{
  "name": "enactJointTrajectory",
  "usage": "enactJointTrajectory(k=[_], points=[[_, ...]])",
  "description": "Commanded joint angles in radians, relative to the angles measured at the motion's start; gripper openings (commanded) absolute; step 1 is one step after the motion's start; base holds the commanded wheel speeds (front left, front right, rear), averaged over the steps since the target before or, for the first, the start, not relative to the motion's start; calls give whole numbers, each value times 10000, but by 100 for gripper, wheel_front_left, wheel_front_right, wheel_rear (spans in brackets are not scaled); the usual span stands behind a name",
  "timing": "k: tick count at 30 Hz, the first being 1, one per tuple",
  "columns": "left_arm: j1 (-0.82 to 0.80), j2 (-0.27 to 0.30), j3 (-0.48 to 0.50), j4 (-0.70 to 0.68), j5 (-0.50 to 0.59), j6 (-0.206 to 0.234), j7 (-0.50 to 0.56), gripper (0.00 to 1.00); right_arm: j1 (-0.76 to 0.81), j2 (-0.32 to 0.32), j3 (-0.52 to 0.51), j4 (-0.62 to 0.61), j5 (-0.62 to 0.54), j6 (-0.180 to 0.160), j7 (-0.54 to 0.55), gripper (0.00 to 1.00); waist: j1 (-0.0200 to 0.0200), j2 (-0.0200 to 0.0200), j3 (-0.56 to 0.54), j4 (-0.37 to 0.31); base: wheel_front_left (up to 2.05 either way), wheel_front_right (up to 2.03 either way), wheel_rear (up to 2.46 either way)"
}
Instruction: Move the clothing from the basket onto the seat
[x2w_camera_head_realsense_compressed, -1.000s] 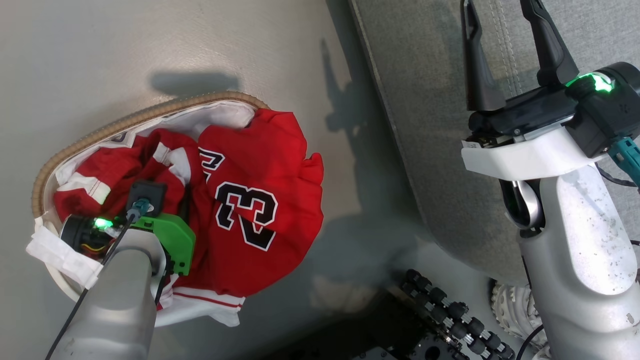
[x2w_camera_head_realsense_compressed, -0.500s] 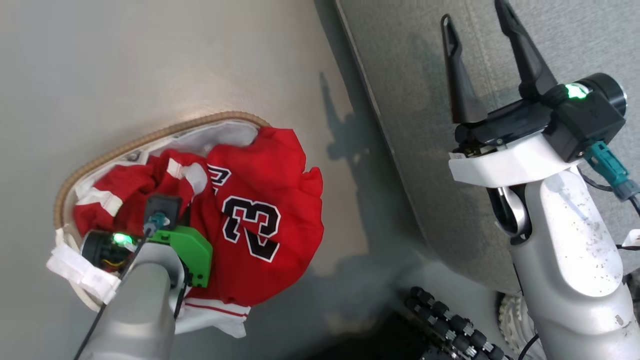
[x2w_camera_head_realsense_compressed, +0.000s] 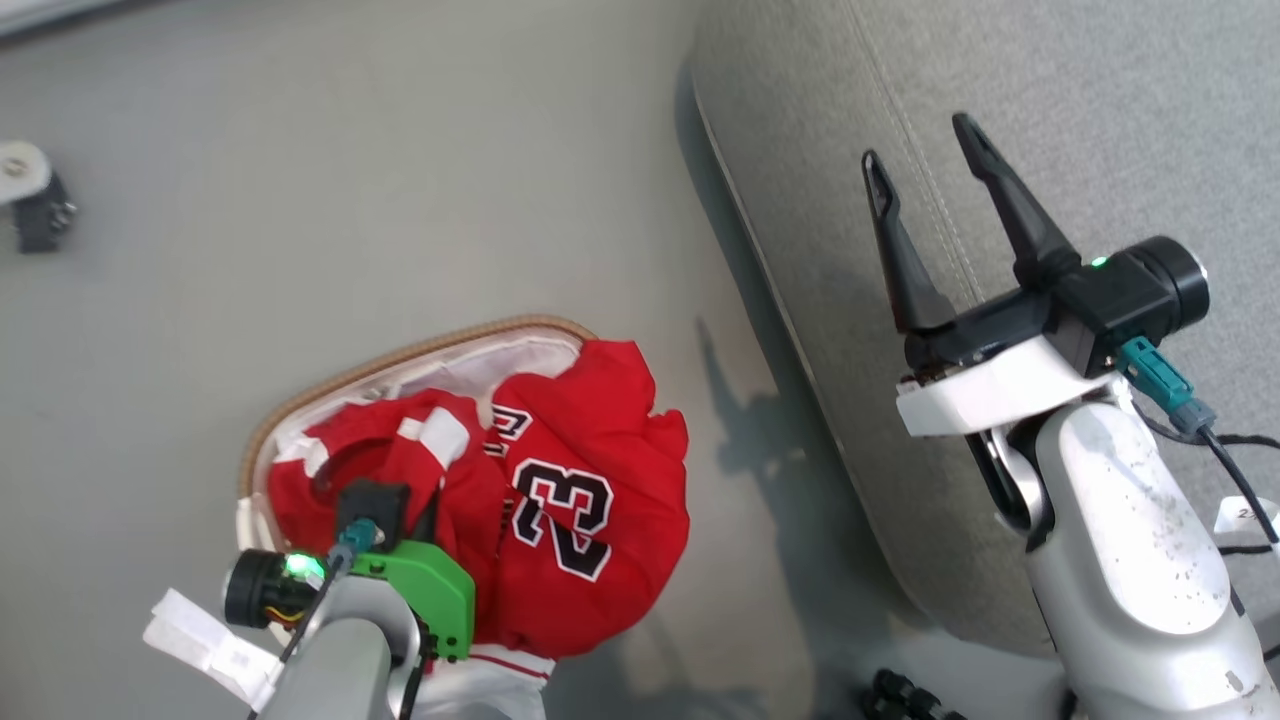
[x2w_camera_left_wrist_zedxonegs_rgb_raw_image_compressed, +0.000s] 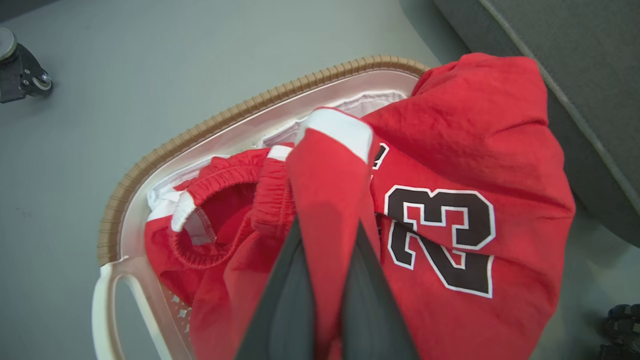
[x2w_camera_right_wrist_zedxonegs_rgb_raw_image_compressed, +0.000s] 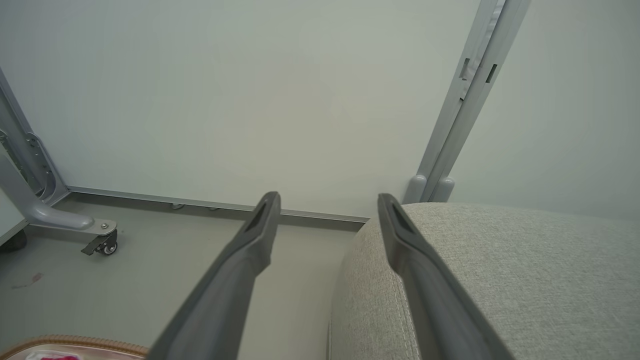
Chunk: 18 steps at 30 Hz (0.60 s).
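Left gripper sits at the bottom centre of the left wrist view, jaws clenched on a raised fold of red fabric with a white band, part of the clothing. The clothing is piled in the basket at the lower left of the head view. The "23" jersey drapes over the basket's right rim, and a piece with an elastic waistband lies to its left inside the basket. The basket stands on the grey floor, near the seat, which takes up the upper right of the head view. Right gripper is right of centre in the head view, above the seat's left edge, jaws released and spread wide, holding nothing. A black caster sits at the upper left of the head view.
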Motion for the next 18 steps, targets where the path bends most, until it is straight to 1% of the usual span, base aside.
enactJointTrajectory(k=[1,4,11,18], points=[[313,-45,-54,-224,-65,-26,4,0,278,-95,-13,102,101,-10,-20,100,0,0,-1249,828,0,0,0],[706,-76,-132,-938,-9,43,4,0,531,-170,-41,230,92,-10,-20,100,0,0,-1722,1144,0,0,0],[1653,-108,-471,-2421,-370,-19,4,0,1275,-318,-211,487,143,-10,-20,100,0,0,-2829,1846,0,0,0],[2175,-102,-554,-3881,-780,168,3,0,1988,-334,-193,699,174,-10,-20,100,0,0,-3637,2318,0,0,0]])
